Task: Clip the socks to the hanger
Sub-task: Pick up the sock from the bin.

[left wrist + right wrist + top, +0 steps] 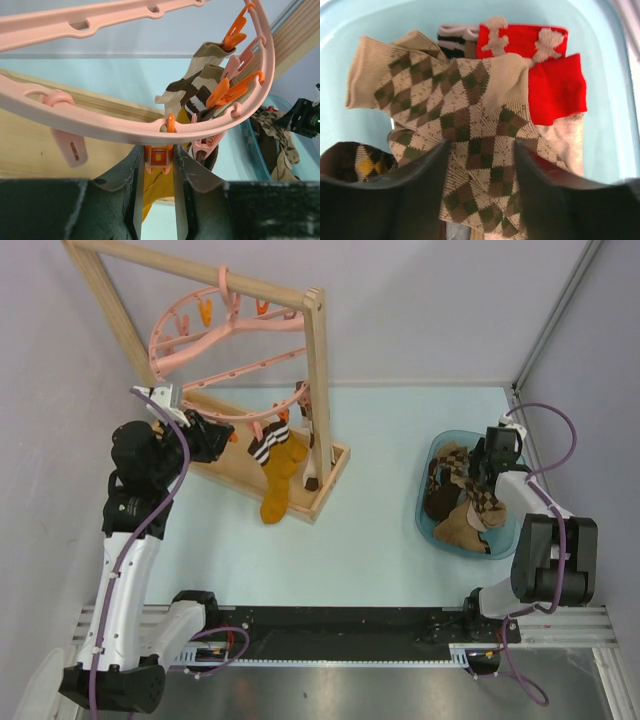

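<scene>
Left wrist: left pincer (157,166) clenched on orange clip (158,156) under hanger (100,127) rim, far-left of counter (380,540). Right wrist: right pincer (480,150) spread, astride argyle sock (470,100) in basin (380,20), right edge.

Robot lab; grey walls (430,310), mounting rail (350,620)

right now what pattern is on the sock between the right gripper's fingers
Cream with brown-green argyle diamonds; the sock shows best in the right wrist view.
</scene>
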